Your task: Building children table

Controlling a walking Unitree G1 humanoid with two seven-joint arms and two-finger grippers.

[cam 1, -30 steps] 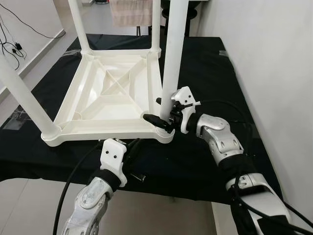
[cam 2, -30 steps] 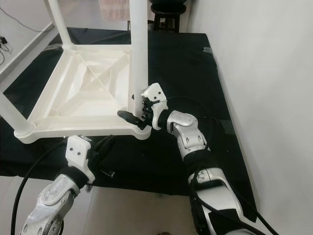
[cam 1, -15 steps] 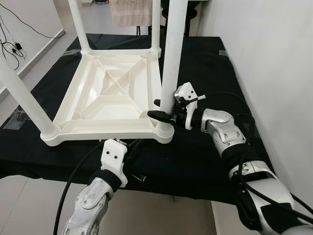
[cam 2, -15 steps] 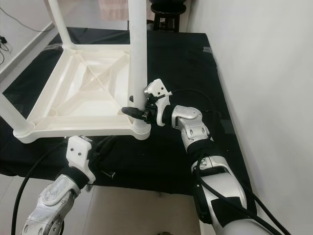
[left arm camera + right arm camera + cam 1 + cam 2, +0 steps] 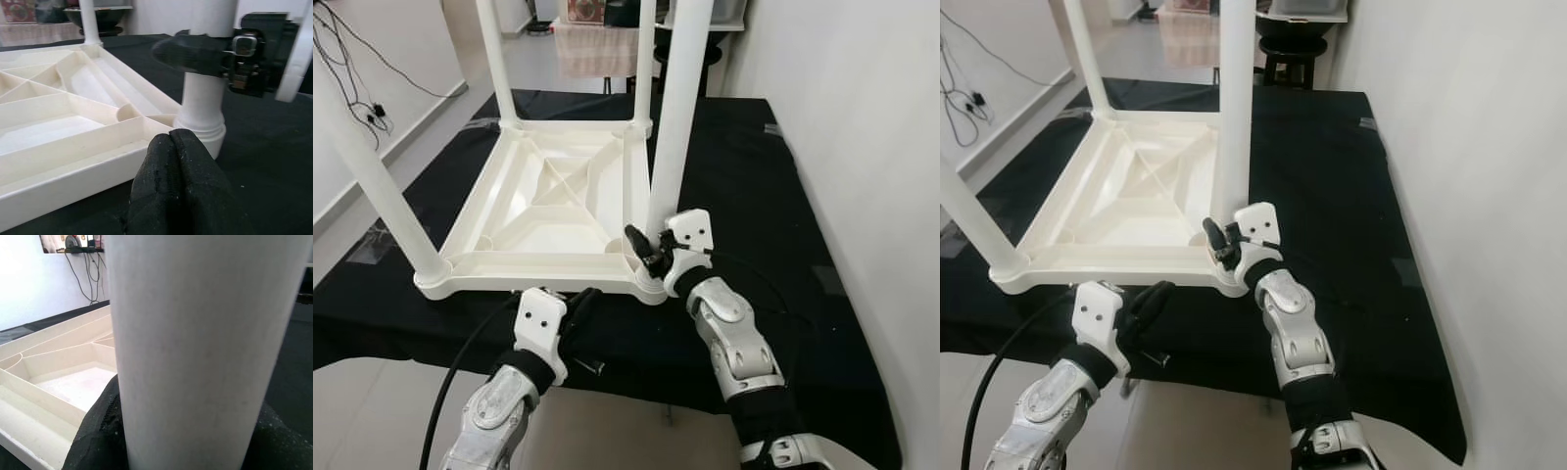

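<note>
— How many legs are counted on the upturned white children's table?

— Four, all upright, on the black-covered tabletop.

— And the grippers?

— Two. The left gripper is held with fingers pressed together just before the near edge; the right gripper is clamped on the near right leg by its socket.

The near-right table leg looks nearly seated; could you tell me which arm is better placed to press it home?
Right. The right gripper already clasps the leg just above its socket; the left gripper is shut, off the tabletop edge.
</note>
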